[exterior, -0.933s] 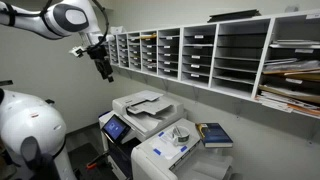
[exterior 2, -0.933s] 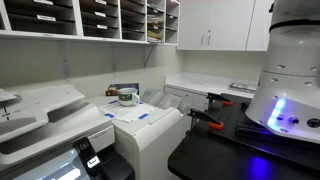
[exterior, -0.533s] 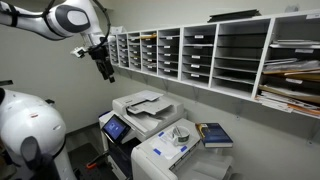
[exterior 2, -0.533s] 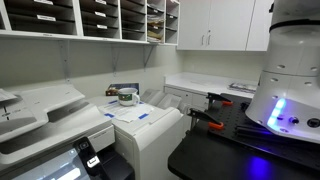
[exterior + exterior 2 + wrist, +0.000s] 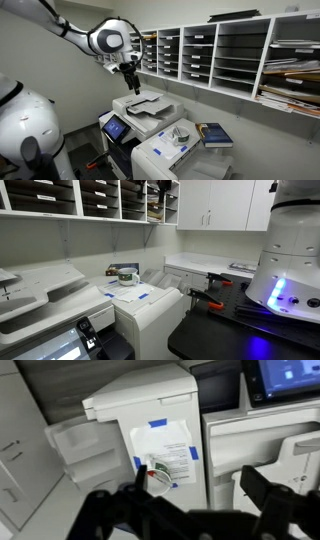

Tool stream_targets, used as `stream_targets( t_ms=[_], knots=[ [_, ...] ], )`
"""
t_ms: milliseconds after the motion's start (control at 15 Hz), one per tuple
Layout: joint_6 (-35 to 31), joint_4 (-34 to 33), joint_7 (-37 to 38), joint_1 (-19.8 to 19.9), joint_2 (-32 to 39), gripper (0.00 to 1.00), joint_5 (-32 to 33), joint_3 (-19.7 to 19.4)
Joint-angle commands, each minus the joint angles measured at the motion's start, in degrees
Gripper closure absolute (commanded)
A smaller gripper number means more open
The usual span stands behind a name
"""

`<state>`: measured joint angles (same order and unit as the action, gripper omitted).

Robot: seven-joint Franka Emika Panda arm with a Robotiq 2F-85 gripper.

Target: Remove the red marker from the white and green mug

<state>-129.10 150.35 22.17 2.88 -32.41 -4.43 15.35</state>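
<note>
The white and green mug (image 5: 180,133) stands on top of the white printer (image 5: 165,155). It also shows in the other exterior view (image 5: 127,276). In the wrist view I look down on the mug (image 5: 168,478), and the red marker (image 5: 151,474) lies inside it at its left rim. My gripper (image 5: 130,80) hangs high in the air over the larger copier, well above and to the side of the mug. In the wrist view its two dark fingers (image 5: 200,500) are spread wide, open and empty.
A flat dark blue book (image 5: 215,135) lies next to the mug. The large copier (image 5: 140,105) with a touch panel stands beside the printer. Wall mail-slot shelves (image 5: 220,55) run behind. A black counter (image 5: 230,330) holds orange-handled tools.
The arm has swung sideways from beside the shelves' end to above the copier, closer to the mug. The mug and marker have not moved.
</note>
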Motion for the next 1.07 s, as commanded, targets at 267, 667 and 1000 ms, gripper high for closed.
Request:
stream_targets(
  t_ms=[267,667,1000],
  knots=[
    [-6.4,-12.1,-21.9,-1.3,26.6,0.0,9.3,-9.4],
    [-4.5,-16.3,-24.0,-1.8,33.9,0.0,17.8,-11.9],
    [-2.8,-17.7,-24.0,-2.2,34.5,0.0,18.9,-11.9]
  ],
)
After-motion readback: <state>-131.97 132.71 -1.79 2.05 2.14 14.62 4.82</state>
